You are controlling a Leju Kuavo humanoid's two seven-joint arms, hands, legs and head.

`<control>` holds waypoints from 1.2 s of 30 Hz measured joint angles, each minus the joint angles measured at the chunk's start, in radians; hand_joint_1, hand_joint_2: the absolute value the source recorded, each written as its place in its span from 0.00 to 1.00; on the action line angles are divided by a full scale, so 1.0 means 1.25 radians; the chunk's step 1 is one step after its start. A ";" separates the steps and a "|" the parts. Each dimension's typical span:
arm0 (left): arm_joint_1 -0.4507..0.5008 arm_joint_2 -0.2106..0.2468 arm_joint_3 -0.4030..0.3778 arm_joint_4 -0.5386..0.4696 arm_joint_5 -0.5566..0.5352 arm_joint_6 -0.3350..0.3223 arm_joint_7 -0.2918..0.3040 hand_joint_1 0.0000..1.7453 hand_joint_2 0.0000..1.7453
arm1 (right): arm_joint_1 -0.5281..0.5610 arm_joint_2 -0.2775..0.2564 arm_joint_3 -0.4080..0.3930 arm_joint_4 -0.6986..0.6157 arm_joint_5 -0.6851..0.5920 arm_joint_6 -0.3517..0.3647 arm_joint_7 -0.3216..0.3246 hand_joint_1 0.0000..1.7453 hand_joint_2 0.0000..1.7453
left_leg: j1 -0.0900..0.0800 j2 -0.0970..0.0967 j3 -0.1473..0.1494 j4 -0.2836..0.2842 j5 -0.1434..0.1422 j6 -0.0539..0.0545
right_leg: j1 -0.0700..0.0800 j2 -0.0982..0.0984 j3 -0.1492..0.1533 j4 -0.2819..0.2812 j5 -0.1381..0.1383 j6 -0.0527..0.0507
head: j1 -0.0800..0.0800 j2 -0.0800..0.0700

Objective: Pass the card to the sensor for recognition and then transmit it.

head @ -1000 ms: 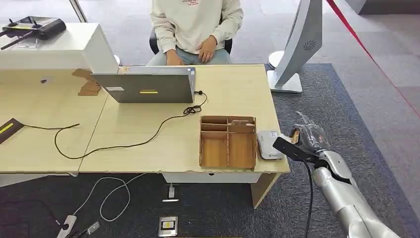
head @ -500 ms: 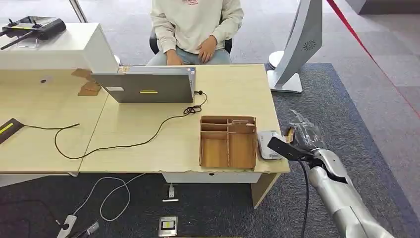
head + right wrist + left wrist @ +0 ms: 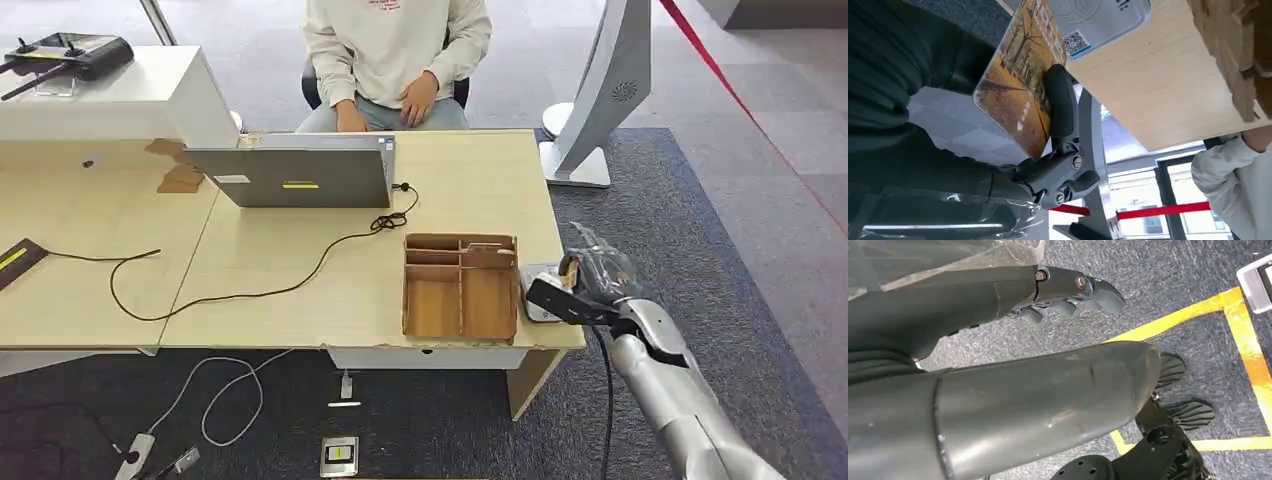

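Observation:
My right hand (image 3: pixel 590 280) grips a card (image 3: pixel 1020 82) printed with an autumn tree picture, held just off the table's right edge. The card (image 3: pixel 572 270) shows as an orange sliver beside the hand in the head view. The sensor (image 3: pixel 541 292), a flat white-grey reader with a QR sticker, lies at the table's front right corner, right of the wooden box; the same sensor (image 3: pixel 1098 17) is close to the card's end. My left hand (image 3: pixel 1068 290) hangs over the carpet with its fingers curled and nothing in it.
A wooden compartment box (image 3: pixel 461 285) stands left of the sensor. An open laptop (image 3: pixel 295 175) with a black cable (image 3: pixel 250 290) is farther back. A person (image 3: pixel 397 60) sits behind the table (image 3: pixel 470 180). A grey stand (image 3: pixel 600 100) rises at the right.
My right hand has moved left with the card, from out beside the table to close over the sensor's right edge.

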 joint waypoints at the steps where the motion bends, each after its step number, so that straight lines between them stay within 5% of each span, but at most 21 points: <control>1: 0.000 0.000 0.000 0.000 0.000 0.000 0.000 0.00 0.00 | -0.001 0.001 0.000 0.002 0.000 0.000 -0.001 1.00 1.00 | 0.000 0.000 0.000 0.000 0.000 0.000 | 0.000 0.000 0.000 0.000 0.000 0.000 | 0.000 0.000; 36: 0.001 -0.001 0.000 0.000 0.007 0.008 -0.001 0.00 0.00 | -0.013 0.018 0.003 0.104 -0.019 -0.024 -0.045 1.00 1.00 | 0.000 0.000 0.000 0.000 0.000 0.000 | 0.000 0.000 0.000 0.000 0.000 0.000 | 0.000 0.000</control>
